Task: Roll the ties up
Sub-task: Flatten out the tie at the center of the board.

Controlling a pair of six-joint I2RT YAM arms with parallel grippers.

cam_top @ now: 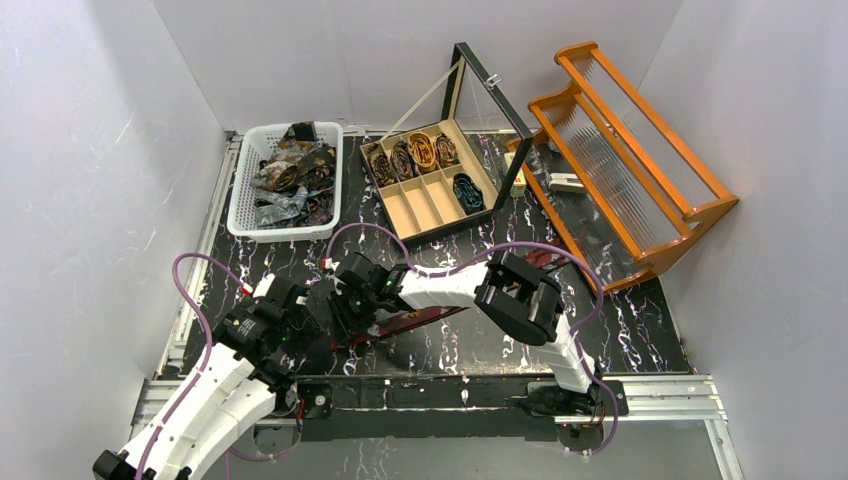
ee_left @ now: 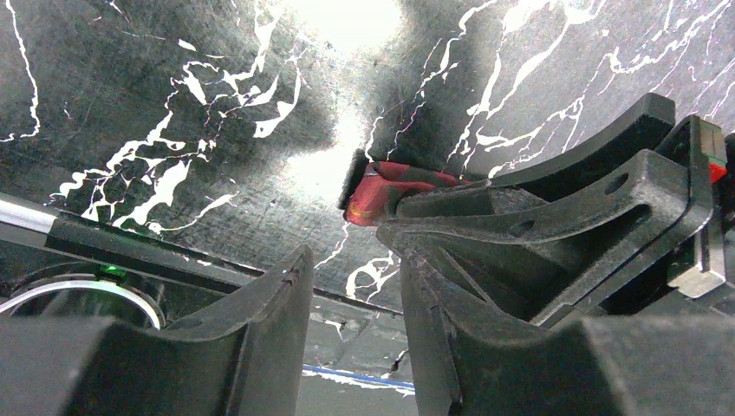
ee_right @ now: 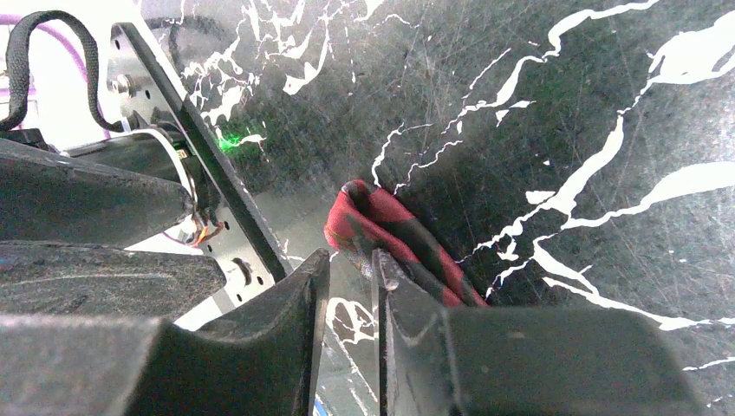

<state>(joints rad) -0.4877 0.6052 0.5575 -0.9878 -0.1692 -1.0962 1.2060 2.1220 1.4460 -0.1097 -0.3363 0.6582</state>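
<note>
A red and black patterned tie point(cam_top: 440, 313) lies as a flat strip on the black marbled table, running from the arms toward the right. Its folded end point(ee_right: 364, 221) sits just beyond the tips of my right gripper point(ee_right: 351, 260) and against one finger. The jaws stand narrowly apart with bare table showing between them. In the left wrist view the same red end point(ee_left: 381, 191) shows under a right finger point(ee_left: 555, 199). My left gripper point(ee_left: 354, 260) is open with nothing in it, close beside the right one point(cam_top: 350, 310). Several rolled ties point(cam_top: 420, 152) fill the box's back compartments.
A white basket point(cam_top: 240, 200) of loose patterned ties stands at the back left. The open wooden box point(cam_top: 425, 205) with its raised glass lid is at the back centre. An orange wooden rack point(cam_top: 640, 160) lies at the back right. The table's front rail point(cam_top: 450, 390) runs near the arm bases.
</note>
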